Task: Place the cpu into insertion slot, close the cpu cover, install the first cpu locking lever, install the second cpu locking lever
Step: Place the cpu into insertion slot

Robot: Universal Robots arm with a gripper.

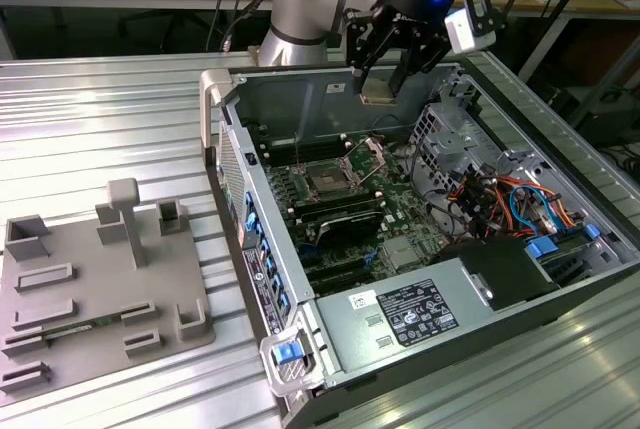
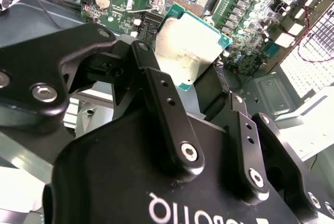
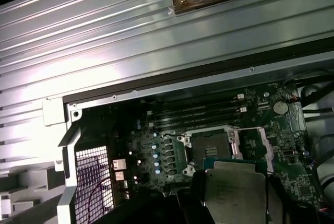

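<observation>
Logged from the exterior view's left: a grey moulded fixture tray [image 1: 100,289] lies on the ribbed aluminium desk [image 1: 100,119], well apart from the square dark silver-rimmed insertion slot [image 1: 328,182]. That slot sits in the green circuit board inside the open grey computer case [image 1: 300,109] and is bare. Just beside the slot, on the exterior view's right, the silvery frame-shaped cpu cover [image 1: 367,156] stands raised. Further right and well above the slot hangs the black two-fingered hand [image 1: 380,84], pinching the thin square silver-topped cpu [image 1: 378,92] by opposite edges. In both wrist views the slot lies beyond the chip. I judge the chip not yet centred over it.
</observation>
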